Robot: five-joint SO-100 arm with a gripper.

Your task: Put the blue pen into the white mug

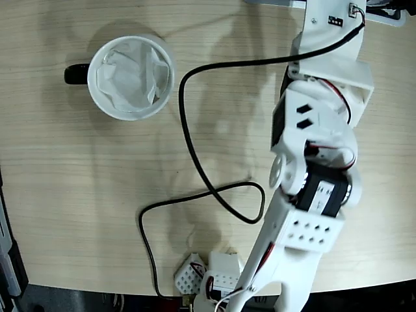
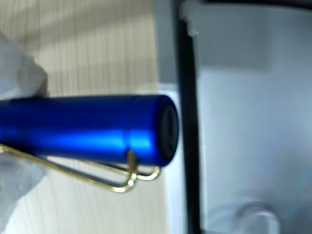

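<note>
The pincer (image 1: 218, 276) sits at the bottom edge of the fixed view, low over the near edge of the pale wood-grain bench (image 1: 78, 195), its white perforated fingers (image 1: 190, 273) only partly visible under the white arm (image 1: 312, 162). That view does not show how far the jaws stand apart, nor the pen at all. The wrist view fills the gap: the slim glossy blue pen (image 2: 87, 127) lies crosswise right in front of the lens, its blunt cap end pointing to the right of the picture and its wire clip (image 2: 97, 173) — golden in this light — hanging below the barrel. A blurred white shape (image 2: 19, 78) meets the pen at the left of that picture, most likely a finger, so my reading is that the jaws are closed around the pen's barrel, with the cap end sticking out free. The contact itself is too blurred to be sure of.

The round white mug (image 1: 131, 78) with a black handle (image 1: 77, 73) stands upright at the upper left of the fixed view, well apart from the pincer, its mouth open upward and crumpled white paper (image 1: 133, 75) lining it — presumably to cushion the drop. A loose black cable (image 1: 188, 130) loops across the bench between arm and mug; a carry towards the mug would pass over it, so lifting the pen clear first seems wise.
</note>
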